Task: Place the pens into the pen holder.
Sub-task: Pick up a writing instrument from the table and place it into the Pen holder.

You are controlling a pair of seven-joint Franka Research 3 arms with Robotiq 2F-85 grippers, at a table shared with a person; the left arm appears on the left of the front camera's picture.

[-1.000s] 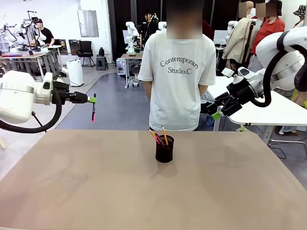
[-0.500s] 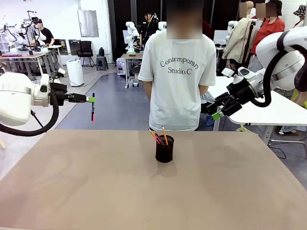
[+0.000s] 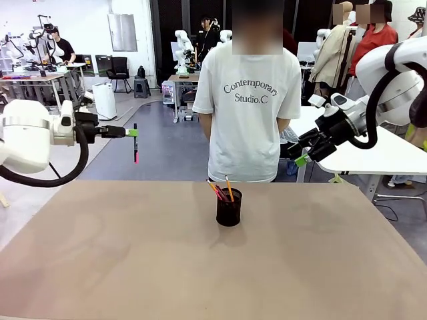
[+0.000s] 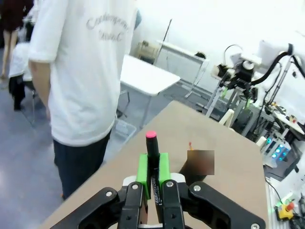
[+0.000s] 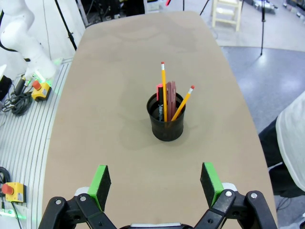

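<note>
High above the left part of the table, the left pincer (image 3: 132, 132) holds the black marker (image 3: 136, 143) clamped between its green pads, the marker hanging upright with its pink-red tip down in the front view. Against half a second ago the pincer and marker have shifted a little to the right and slightly up, toward the table's middle, after first drawing back leftward; this reads as the start of the carry toward the pen holder (image 3: 229, 207), though the marker is well apart from it. The holder stands near the table's middle far side with several pens (image 5: 166, 95) already upright in it, two yellow pencils and reddish ones. The right pincer (image 5: 155, 183) has not moved; it hovers wide apart and empty, looking down on the holder.
</note>
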